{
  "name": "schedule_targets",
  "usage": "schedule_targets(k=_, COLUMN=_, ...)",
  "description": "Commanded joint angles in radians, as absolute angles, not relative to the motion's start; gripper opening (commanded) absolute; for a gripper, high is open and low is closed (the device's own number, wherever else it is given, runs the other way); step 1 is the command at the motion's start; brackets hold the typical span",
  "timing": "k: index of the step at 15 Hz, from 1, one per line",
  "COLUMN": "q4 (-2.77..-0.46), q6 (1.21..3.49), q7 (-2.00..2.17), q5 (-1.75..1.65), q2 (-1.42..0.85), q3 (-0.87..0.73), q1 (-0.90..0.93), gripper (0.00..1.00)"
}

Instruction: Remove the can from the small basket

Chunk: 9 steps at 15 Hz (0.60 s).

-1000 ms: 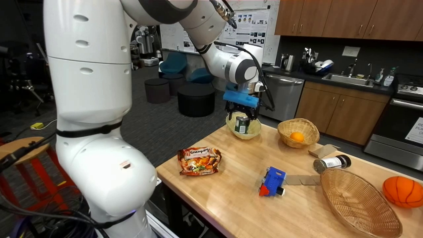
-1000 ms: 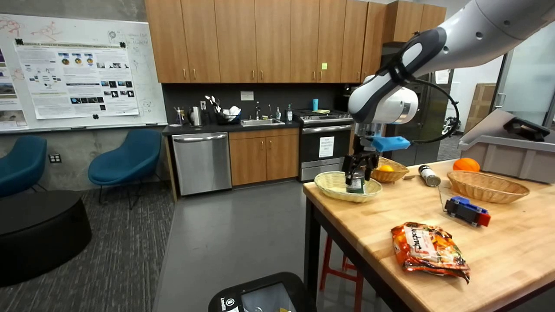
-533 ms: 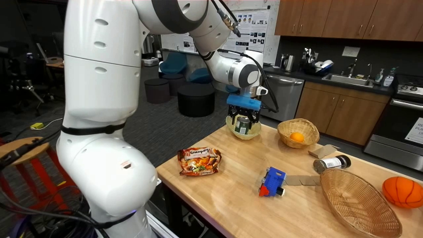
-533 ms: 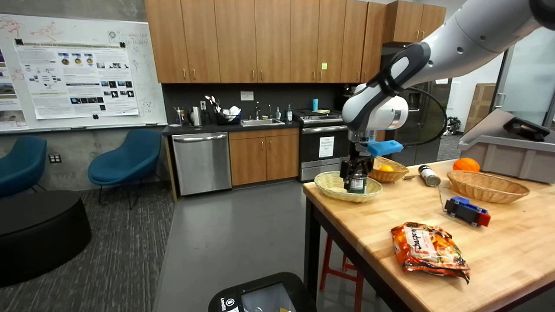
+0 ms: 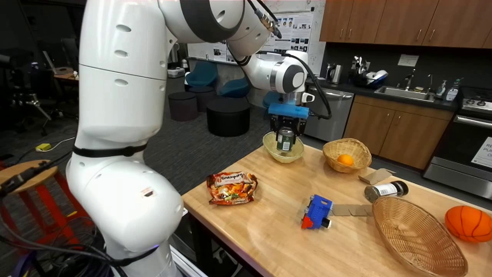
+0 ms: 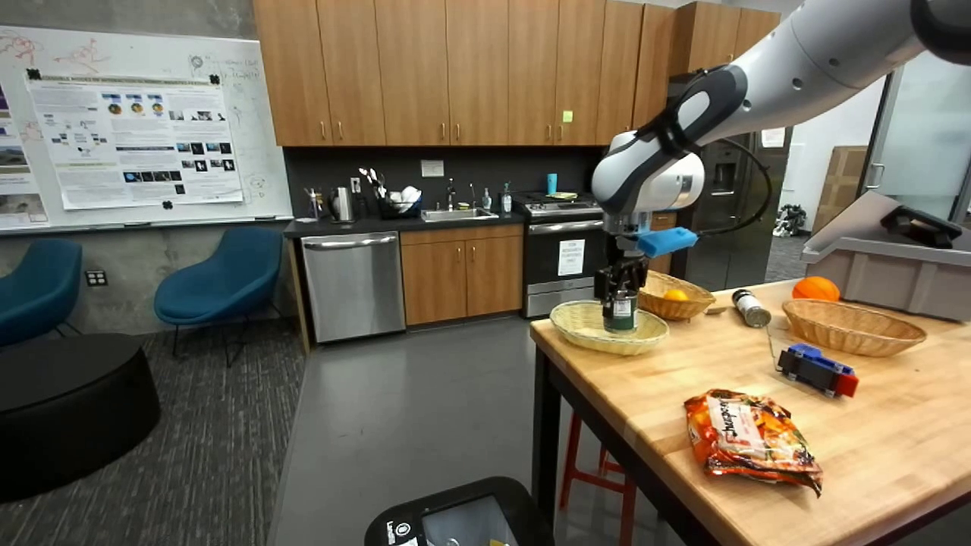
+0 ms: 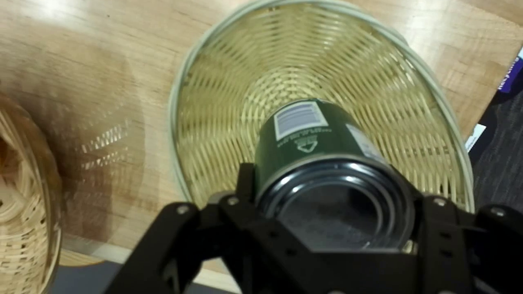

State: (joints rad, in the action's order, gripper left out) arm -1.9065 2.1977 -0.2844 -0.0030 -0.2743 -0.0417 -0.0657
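Here the claw [image 5: 285, 135] clasps the green tin can [image 7: 333, 175] in or just above the small wicker basket [image 7: 220, 106]; which, I cannot tell. In an exterior view, a tan basket [image 5: 355, 148] holding an orange [image 5: 345, 159] stands close by on the right; nearer on the surface [image 5: 276, 219] lie a Champong packet [image 5: 232, 187] at left, a blue toy [image 5: 319, 210] and an oval basket [image 5: 419, 234] at right.

Snack packet [image 5: 232, 188], blue toy [image 5: 319, 209] — both on wooden table [image 5: 269, 238], orange ball [image 5: 469, 224] near woven tray [image 5: 417, 232]
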Motion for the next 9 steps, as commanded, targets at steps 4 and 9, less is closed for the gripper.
schedule_targets(k=4, q4=-1.915, q6=2.193, q7=-0.258, q5=-0.029, q2=-0.208, q3=-0.046, q1=-0.073, gripper=0.48)
schedule_targets(k=9, q4=-2.049, q6=2.216, q7=-0.219, q5=-0.027, q2=-0.121, q3=-0.067, q1=-0.081, gripper=0.48)
